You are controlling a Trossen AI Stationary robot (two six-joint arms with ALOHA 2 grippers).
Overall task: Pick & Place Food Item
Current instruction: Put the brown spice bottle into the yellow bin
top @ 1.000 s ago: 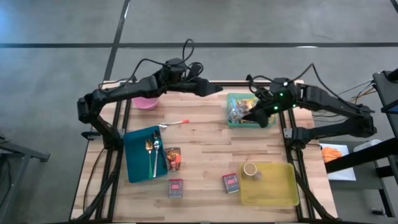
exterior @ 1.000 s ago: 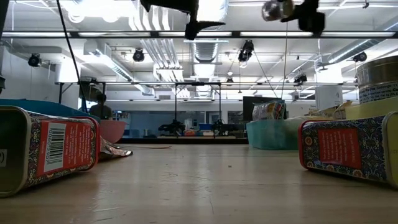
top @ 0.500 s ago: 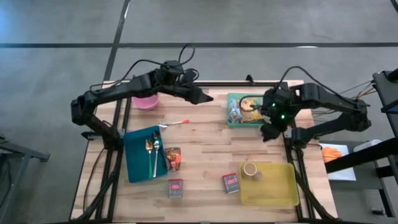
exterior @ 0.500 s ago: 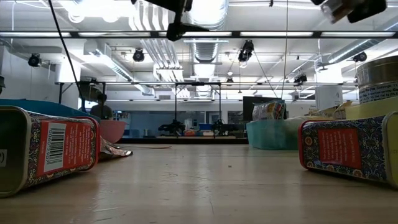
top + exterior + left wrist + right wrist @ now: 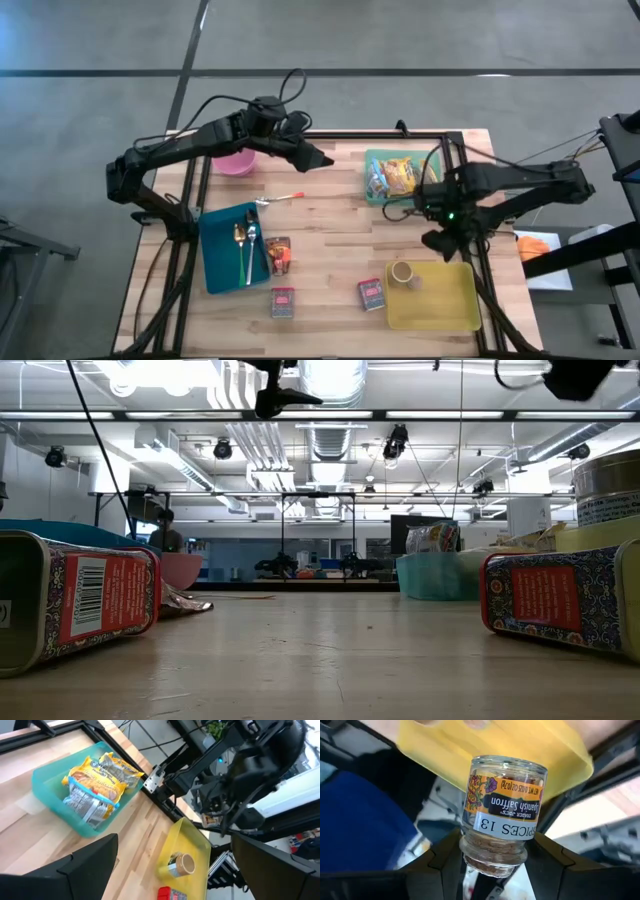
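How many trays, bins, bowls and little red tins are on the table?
Trays: 2, the teal tray and the yellow tray
Bins: 1, the teal bin
Bowls: 1, the pink bowl
Red tins: 2, the left tin and the right tin
Total: 6

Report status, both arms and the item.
Right gripper shut on spice jar, above yellow tray. Left gripper open, idle mid-table. Nothing blocking.
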